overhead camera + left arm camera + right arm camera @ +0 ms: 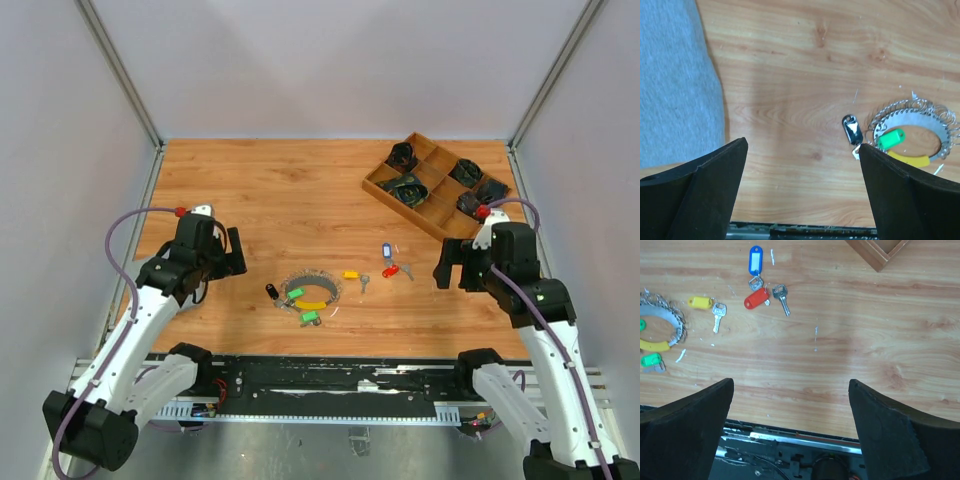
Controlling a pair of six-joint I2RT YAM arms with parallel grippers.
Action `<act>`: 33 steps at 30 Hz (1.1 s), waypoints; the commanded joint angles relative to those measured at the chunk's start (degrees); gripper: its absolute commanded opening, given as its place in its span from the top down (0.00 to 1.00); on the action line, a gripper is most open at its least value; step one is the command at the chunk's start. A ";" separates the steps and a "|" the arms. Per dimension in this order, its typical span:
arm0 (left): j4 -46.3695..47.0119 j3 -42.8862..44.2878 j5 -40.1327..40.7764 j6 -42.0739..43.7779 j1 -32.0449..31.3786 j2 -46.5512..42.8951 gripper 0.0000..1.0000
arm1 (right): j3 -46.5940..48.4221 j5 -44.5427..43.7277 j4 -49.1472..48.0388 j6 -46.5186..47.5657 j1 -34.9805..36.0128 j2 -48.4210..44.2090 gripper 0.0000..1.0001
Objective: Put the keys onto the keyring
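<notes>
The keyring point(302, 277) is a coil-like wire ring lying flat near the table's front middle, with a yellow curved piece point(313, 304) on its near side. Green tags point(295, 293) and a black fob point(272, 291) lie at it. To its right, loose on the wood, lie the keys: one with a yellow tag point(351, 274), one blue point(385, 252), one red point(391, 269). My left gripper point(235, 252) hangs open left of the ring. My right gripper point(452, 265) hangs open right of the keys. In the wrist views the keyring point(910, 107) point(660, 304) and red-tagged key point(756, 298) show clearly.
A wooden compartment tray point(405, 212) with dark bundles stands at the back right. Grey walls enclose the table on three sides, one close beside the left gripper point(675, 75). A black rail point(330, 375) runs along the near edge.
</notes>
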State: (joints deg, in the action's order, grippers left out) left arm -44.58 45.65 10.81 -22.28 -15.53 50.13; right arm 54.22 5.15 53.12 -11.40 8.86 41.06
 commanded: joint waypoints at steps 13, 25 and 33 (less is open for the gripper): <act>12.05 1.67 1.65 -1.60 1.52 -0.79 0.00 | -1.02 2.99 -8.92 -7.36 -2.91 6.77 0.02; 12.72 3.63 0.81 -1.59 1.64 0.71 0.00 | 0.54 6.27 -6.77 -3.81 -2.68 13.69 0.01; 11.88 4.56 3.29 1.75 1.55 -0.83 0.02 | 1.85 -2.34 -7.77 -4.96 13.19 20.62 0.01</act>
State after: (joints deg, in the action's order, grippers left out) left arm -33.34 47.90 12.67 -22.46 -14.41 50.50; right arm 54.06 6.90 45.69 -15.90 15.09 58.98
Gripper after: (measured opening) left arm 0.986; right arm 0.986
